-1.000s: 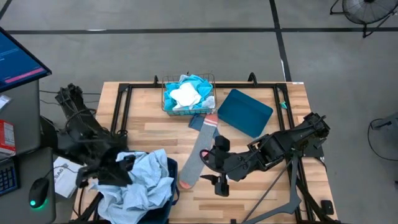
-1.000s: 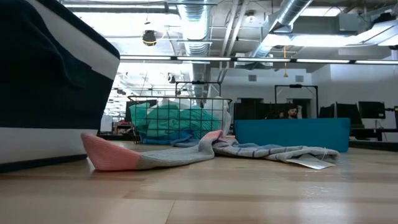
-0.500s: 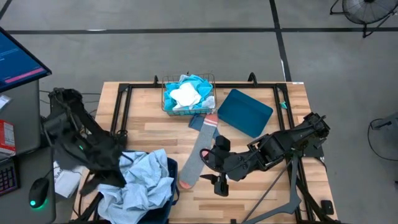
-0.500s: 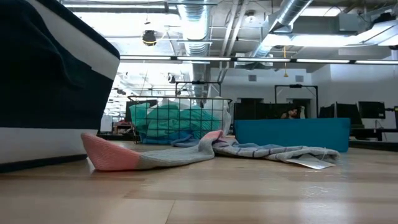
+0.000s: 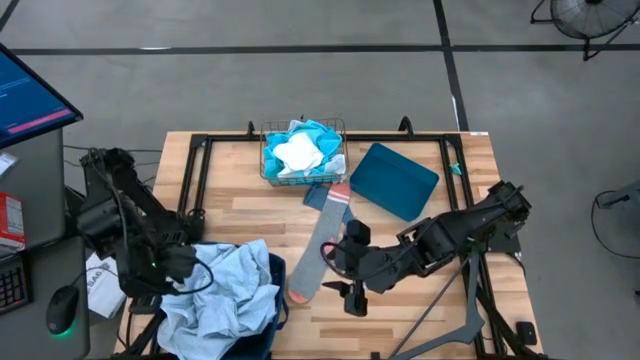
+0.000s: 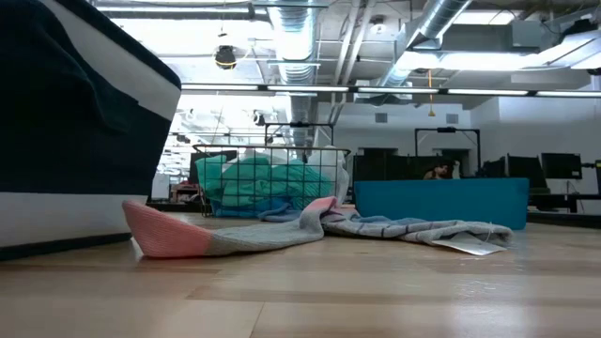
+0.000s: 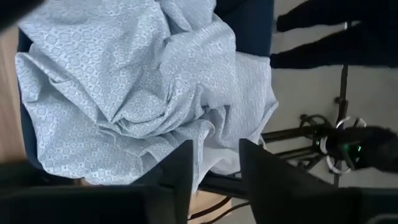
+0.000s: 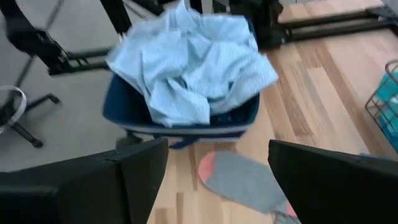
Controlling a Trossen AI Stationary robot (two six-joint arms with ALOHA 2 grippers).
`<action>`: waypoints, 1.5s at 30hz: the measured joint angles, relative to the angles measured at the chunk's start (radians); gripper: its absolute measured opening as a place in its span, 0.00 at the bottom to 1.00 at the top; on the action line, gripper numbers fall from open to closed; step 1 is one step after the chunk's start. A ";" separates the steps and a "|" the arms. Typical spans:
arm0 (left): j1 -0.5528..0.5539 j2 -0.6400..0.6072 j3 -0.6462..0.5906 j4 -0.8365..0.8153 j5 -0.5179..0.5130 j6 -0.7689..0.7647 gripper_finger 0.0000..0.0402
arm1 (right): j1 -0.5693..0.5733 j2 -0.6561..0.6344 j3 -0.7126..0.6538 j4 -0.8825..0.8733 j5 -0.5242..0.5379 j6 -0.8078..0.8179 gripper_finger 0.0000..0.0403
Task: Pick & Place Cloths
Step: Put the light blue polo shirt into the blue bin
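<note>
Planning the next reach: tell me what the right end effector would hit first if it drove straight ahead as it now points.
Probably the grey sock: the open right end effector frames its orange-red toe just ahead. Beyond it sits the bin heaped with the pale blue cloth. Depth is uncertain.

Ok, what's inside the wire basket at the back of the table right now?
The wire basket holds a white cloth lying on top of turquoise cloths. Whatever sits beneath those layers is covered and cannot be seen.
</note>
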 joint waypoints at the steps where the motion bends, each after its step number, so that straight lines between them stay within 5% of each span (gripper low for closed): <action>1: -0.007 -0.001 0.000 -0.001 0.001 0.012 0.31 | 0.000 0.001 -0.011 -0.004 0.000 0.000 0.67; 12: -0.111 0.001 -0.158 -0.001 0.038 -0.114 0.52 | -0.006 0.002 -0.126 0.104 -0.001 0.016 0.67; 26: -0.256 0.000 -0.410 0.163 0.051 -0.358 0.58 | -0.005 0.002 -0.127 0.102 -0.004 0.016 0.67; 33: -0.265 0.000 -0.521 0.198 0.144 -0.411 0.59 | -0.005 0.002 -0.127 0.101 -0.004 0.016 0.67; 38: -0.264 0.000 -0.562 0.204 0.209 -0.433 0.48 | -0.005 0.002 -0.127 0.100 -0.005 0.016 0.67; 45: -0.231 -0.004 -0.565 0.215 0.208 -0.440 0.04 | -0.005 0.002 -0.127 0.100 -0.005 0.016 0.67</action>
